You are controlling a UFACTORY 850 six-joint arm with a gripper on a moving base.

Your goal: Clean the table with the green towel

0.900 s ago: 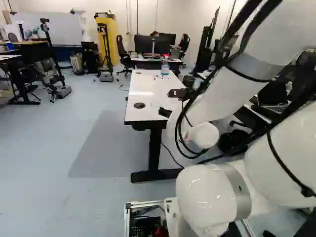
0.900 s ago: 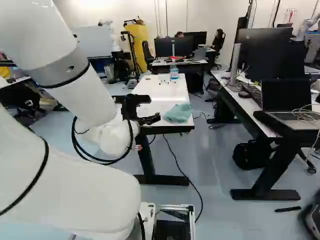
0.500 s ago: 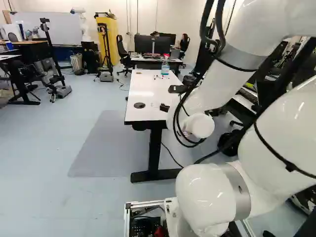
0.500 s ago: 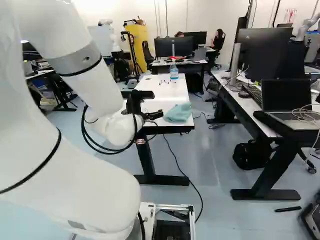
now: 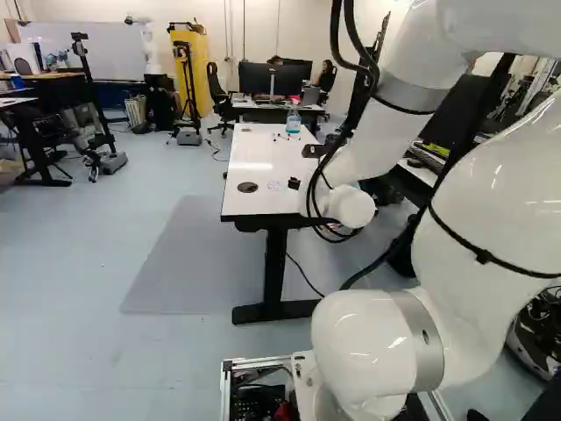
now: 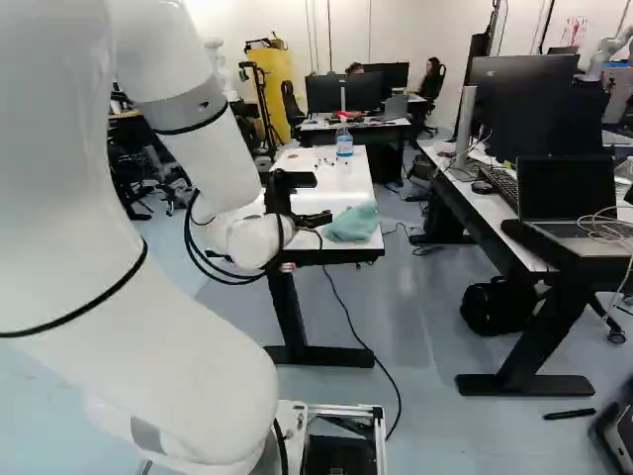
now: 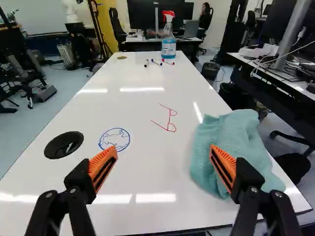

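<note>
Left base view: reaching over the white rectangular desk [image 5: 263, 162]. Right base view: spotting the crumpled green towel [image 6: 351, 226] at the desk's five o'clock. Wrist view: holding black, orange-padded jaws [image 7: 164, 152] released; judging towel light, floppy, best pinched mid-fold.

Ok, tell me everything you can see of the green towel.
The green towel is a pale teal cloth, soft and slightly fuzzy by its look. It lies crumpled in a low, folded heap on the white table, by the near right corner in the right base view. In the wrist view it hides part of the table's side edge, and one finger of the open tool overlaps it; whether they touch, I cannot tell.
</note>
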